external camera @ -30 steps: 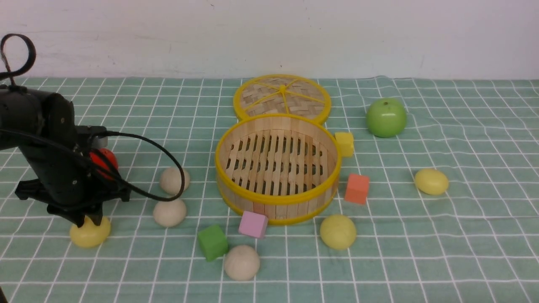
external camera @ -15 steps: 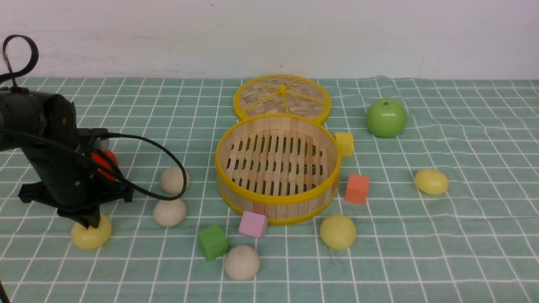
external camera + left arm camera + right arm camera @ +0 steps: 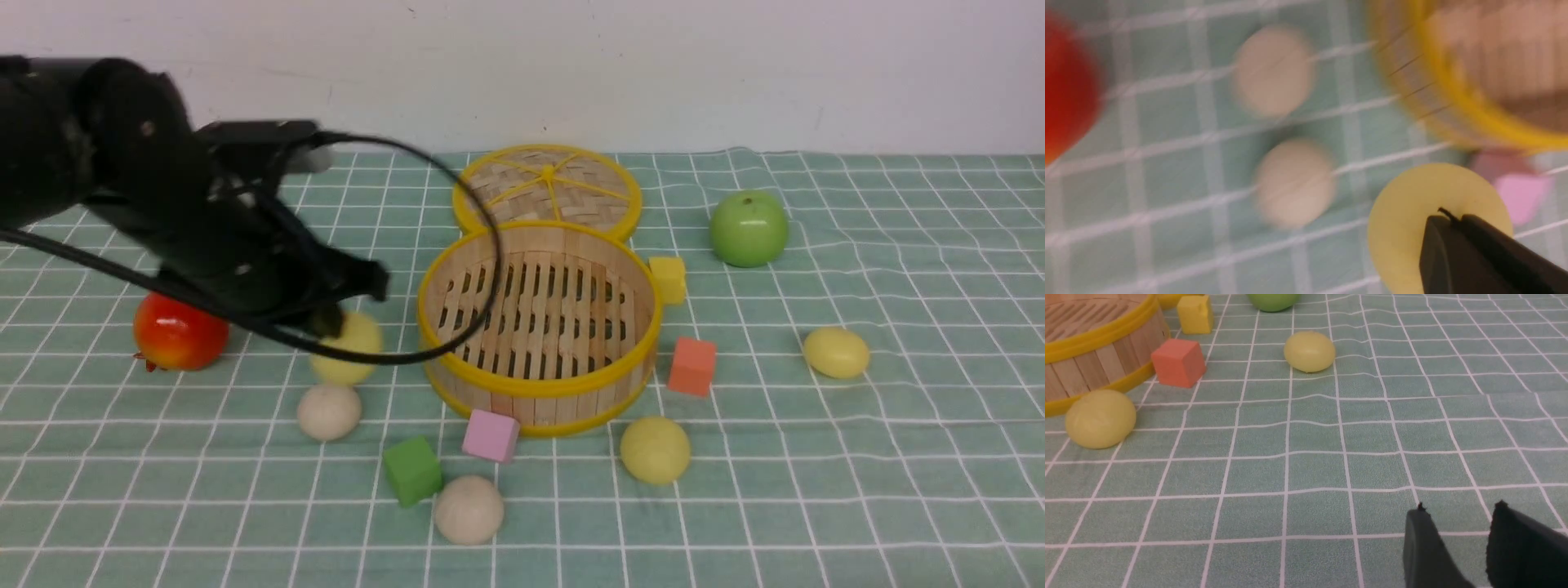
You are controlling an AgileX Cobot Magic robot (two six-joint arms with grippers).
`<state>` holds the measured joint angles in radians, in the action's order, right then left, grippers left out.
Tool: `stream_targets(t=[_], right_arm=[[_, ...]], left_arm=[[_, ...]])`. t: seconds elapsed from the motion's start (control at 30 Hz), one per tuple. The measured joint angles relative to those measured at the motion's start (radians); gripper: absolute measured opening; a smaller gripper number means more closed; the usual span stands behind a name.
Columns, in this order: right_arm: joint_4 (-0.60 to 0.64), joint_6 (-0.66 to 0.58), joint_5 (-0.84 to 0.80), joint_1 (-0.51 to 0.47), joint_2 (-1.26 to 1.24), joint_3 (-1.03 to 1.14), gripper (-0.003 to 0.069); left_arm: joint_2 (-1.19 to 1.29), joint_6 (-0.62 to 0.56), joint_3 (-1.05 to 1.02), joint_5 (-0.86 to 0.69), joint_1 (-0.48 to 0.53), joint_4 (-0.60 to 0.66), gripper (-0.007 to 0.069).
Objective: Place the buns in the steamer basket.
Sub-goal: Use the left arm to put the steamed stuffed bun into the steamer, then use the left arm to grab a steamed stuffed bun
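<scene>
My left gripper is shut on a pale yellow bun, held above the cloth just left of the steamer basket. In the left wrist view the same bun sits sharp at the closed jaws of that gripper, with two beige buns blurred below. On the cloth lie a beige bun, another beige bun and two yellow buns. The basket is empty. My right gripper is open over bare cloth, well short of the yellow buns.
The woven lid lies behind the basket. A green apple is at back right and a red fruit at left. Yellow, orange, pink and green cubes ring the basket.
My left gripper shut on the yellow bun at front left, lifted it and swung right toward the basket. The red fruit is now uncovered. One beige bun is now hidden behind the carried bun.
</scene>
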<state>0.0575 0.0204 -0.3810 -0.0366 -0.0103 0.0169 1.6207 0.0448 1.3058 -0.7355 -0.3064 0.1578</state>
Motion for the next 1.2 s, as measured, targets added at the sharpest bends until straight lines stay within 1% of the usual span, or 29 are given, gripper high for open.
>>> stream_targets(t=[0.1,0.2,0.47,0.53,0.63,0.73,0.83,0.93,0.97,1.0,1.07,1.13,1.2], right_arm=[[0.000,0.000,0.000,0.000,0.000,0.000,0.0240],[0.000,0.000,0.000,0.000,0.000,0.000,0.0240],[0.000,0.000,0.000,0.000,0.000,0.000,0.0240],[0.000,0.000,0.000,0.000,0.000,0.000,0.0240],[0.000,0.000,0.000,0.000,0.000,0.000,0.0240],[0.000,0.000,0.000,0.000,0.000,0.000,0.0240],[0.000,0.000,0.000,0.000,0.000,0.000,0.0240],[0.000,0.000,0.000,0.000,0.000,0.000,0.0240],[0.000,0.000,0.000,0.000,0.000,0.000,0.0240],[0.000,0.000,0.000,0.000,0.000,0.000,0.0240],[0.000,0.000,0.000,0.000,0.000,0.000,0.0240],[0.000,0.000,0.000,0.000,0.000,0.000,0.0240],[0.000,0.000,0.000,0.000,0.000,0.000,0.0240]], left_arm=[[0.062,-0.051,0.084,0.049,-0.062,0.057,-0.0013],[0.139,-0.072,0.164,0.061,-0.097,0.082,-0.0013],[0.374,-0.078,0.319,0.057,-0.108,0.070,-0.0013],[0.408,-0.066,0.341,0.043,-0.108,0.064,-0.0012],[0.447,-0.035,0.372,0.003,-0.108,0.045,0.0011],[0.458,-0.027,0.381,-0.008,-0.108,0.032,0.0066],[0.458,-0.025,0.386,-0.010,-0.108,0.029,0.0159],[0.443,-0.002,0.387,-0.029,-0.107,0.027,0.0285],[0.421,0.008,0.387,-0.055,-0.107,0.023,0.0340],[0.421,0.008,0.388,-0.055,-0.107,0.022,0.0340],[0.349,0.016,0.389,-0.127,-0.107,-0.003,0.0398],[0.253,0.035,0.381,-0.209,-0.107,-0.037,0.0391],[0.207,0.051,0.359,-0.243,-0.107,-0.059,0.0368]])
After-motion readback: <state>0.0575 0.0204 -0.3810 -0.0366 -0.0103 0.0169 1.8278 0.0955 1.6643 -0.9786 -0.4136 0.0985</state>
